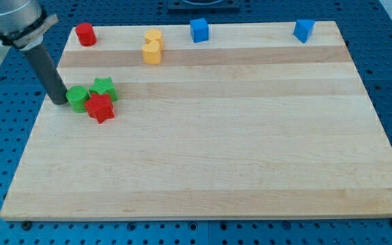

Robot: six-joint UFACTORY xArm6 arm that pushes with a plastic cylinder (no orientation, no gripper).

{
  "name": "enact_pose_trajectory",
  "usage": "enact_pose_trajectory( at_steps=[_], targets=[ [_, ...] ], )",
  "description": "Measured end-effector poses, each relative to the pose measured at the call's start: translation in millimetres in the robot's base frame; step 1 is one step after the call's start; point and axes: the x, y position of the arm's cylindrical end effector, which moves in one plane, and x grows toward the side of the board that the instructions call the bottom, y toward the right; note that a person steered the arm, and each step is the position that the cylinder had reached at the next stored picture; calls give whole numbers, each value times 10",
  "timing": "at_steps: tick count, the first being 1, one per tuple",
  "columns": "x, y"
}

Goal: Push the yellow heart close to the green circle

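Observation:
The green circle [78, 99] sits at the board's left, touching a green star [104, 88] and a red star [100, 107]. Two yellow blocks lie near the view's top: one [154, 37] above, one [152, 53] just below it, touching; I cannot tell which is the heart. My tip [60, 102] rests on the board right at the green circle's left side, far to the left and below the yellow blocks.
A red cylinder [85, 34] stands at the top left. A blue cube [199, 30] is at the top middle and a blue wedge-like block [304, 30] at the top right. The wooden board [216, 150] lies on a blue perforated table.

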Motion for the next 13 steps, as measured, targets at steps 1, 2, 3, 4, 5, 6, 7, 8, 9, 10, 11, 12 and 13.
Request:
enact_pose_trajectory(
  at_steps=[1, 2, 3, 4, 5, 6, 7, 8, 9, 10, 11, 12, 13],
  targets=[
    [-329, 157],
    [-367, 849],
    [-369, 1566],
    [-587, 2129],
    [-999, 2270],
    [-1277, 2167],
    [-1288, 1921],
    [-1026, 1512],
    [-812, 1087],
    [-671, 770],
    [-696, 735],
    [-885, 724],
    [-822, 537]
  ],
)
